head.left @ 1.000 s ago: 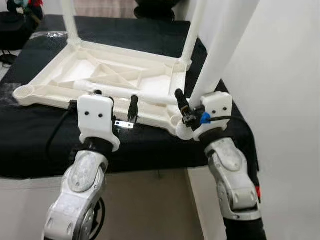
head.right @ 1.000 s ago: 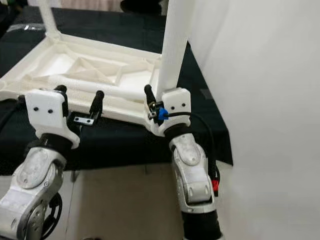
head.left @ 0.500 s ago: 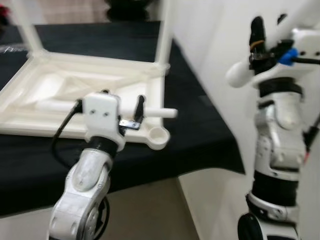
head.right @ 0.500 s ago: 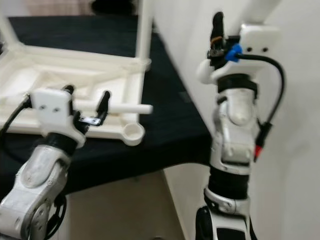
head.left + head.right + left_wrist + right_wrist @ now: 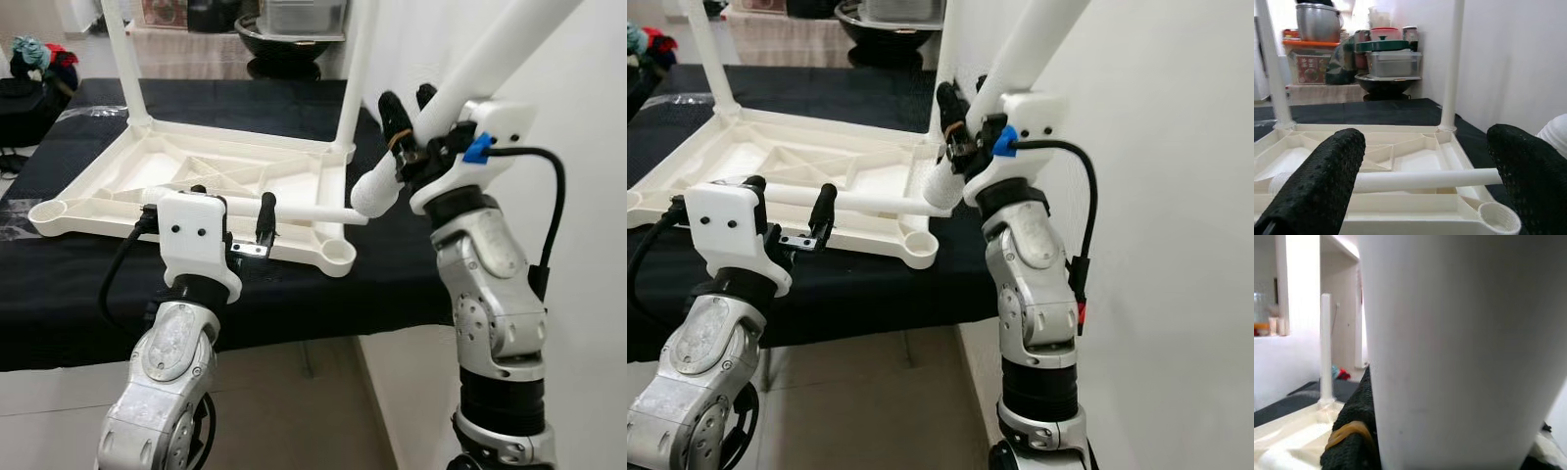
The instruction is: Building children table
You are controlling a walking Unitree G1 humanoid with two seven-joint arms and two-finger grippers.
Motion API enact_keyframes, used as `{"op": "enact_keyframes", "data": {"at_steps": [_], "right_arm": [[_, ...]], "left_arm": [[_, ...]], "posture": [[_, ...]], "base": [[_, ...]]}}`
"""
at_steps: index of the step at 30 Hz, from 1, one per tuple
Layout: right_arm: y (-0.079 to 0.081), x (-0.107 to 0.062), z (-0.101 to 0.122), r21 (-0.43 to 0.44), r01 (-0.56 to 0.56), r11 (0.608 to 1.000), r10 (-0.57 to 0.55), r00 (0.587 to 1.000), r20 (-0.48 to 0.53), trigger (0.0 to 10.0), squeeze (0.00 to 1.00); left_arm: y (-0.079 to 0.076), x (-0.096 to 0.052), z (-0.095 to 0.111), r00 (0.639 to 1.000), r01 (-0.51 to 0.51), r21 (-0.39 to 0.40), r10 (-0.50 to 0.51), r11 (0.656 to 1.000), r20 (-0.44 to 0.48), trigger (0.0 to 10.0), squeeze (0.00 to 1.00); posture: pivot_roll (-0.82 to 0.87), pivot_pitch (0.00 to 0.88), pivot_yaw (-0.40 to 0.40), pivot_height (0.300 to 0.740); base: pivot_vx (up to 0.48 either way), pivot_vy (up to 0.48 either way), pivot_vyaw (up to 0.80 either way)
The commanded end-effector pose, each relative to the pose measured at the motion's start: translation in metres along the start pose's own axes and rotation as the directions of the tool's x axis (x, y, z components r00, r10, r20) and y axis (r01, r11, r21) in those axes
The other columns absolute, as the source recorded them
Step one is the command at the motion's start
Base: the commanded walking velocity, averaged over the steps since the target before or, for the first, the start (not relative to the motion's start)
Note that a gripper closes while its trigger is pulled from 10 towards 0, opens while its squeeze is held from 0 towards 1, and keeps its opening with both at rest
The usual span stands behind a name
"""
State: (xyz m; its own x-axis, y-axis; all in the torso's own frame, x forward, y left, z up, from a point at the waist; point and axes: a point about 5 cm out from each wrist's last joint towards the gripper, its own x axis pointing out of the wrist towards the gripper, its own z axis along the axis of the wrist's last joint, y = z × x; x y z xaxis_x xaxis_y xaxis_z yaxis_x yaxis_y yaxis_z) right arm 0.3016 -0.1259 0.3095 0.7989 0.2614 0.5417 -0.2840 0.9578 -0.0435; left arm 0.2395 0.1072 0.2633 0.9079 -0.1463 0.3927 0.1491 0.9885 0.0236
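A white plastic children's tabletop (image 5: 196, 181) lies upside down on a black cloth (image 5: 88, 294) that covers a low table. Its ribbed underside faces up. Two white legs already stand upright in the tabletop's far corner sockets: one at the far left corner (image 5: 116, 54) and one at the far right corner (image 5: 361, 69). The near right corner socket (image 5: 336, 255) is an open round cup, and so is the near left corner socket (image 5: 47, 184).

A loose white leg (image 5: 284, 209) lies flat across the near side of the tabletop, its end sticking out just past the near right socket.

The left tool (image 5: 230, 206) hovers just in front of the tabletop's near edge, its two black fingers (image 5: 1317, 181) spread wide with nothing between them; the lying leg shows between them further off.

The right tool (image 5: 409, 113) is raised above and to the right of the near right socket. It is clamped around another white leg (image 5: 490, 59), held tilted, its rounded lower end (image 5: 372, 191) hanging in the air above that socket, not touching it.

A white wall (image 5: 578, 98) stands to the right of the tabletop. Pots and containers (image 5: 1386, 54) sit behind it.
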Motion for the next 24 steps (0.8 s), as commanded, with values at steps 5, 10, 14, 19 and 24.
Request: {"op": "enact_keyframes", "data": {"at_steps": [5,10,14,19,24], "right_arm": [[0.005,-0.003,-0.008,-0.018,-0.034,0.999,0.033,0.998,-0.050,10.0,0.00],[0.002,-0.005,-0.021,-0.057,-0.023,0.998,0.016,0.992,-0.128,10.0,0.00],[0.003,-0.011,-0.044,-0.101,-0.046,0.994,0.017,0.963,-0.270,10.0,0.00],[-0.002,-0.015,-0.058,-0.101,-0.010,0.995,-0.024,0.945,-0.327,10.0,0.00],[-0.010,-0.012,-0.054,-0.106,0.040,0.994,-0.069,0.954,-0.291,10.0,0.00]], "left_arm": [[-0.002,-0.004,0.000,1.000,-0.005,-0.003,0.005,1.000,-0.006,10.0,0.00],[-0.003,-0.005,0.000,1.000,-0.003,-0.007,0.003,1.000,-0.007,10.0,0.00],[-0.003,-0.004,0.001,1.000,-0.002,-0.007,0.002,1.000,-0.009,10.0,0.00],[-0.004,-0.004,0.000,1.000,-0.002,-0.006,0.002,1.000,-0.011,10.0,0.00],[-0.004,-0.004,0.000,1.000,-0.004,-0.003,0.004,1.000,-0.011,10.0,0.00]], "posture": [[0.02,0.192,-0.106,0.740],[0.02,0.193,-0.105,0.740],[0.02,0.203,-0.108,0.740],[0.02,0.205,-0.112,0.740],[0.02,0.207,-0.112,0.740]], "base": [[0.000,0.000,0.80],[0.000,0.000,0.48],[0.000,0.000,0.00],[0.000,0.000,0.00],[0.000,0.000,0.00]]}}
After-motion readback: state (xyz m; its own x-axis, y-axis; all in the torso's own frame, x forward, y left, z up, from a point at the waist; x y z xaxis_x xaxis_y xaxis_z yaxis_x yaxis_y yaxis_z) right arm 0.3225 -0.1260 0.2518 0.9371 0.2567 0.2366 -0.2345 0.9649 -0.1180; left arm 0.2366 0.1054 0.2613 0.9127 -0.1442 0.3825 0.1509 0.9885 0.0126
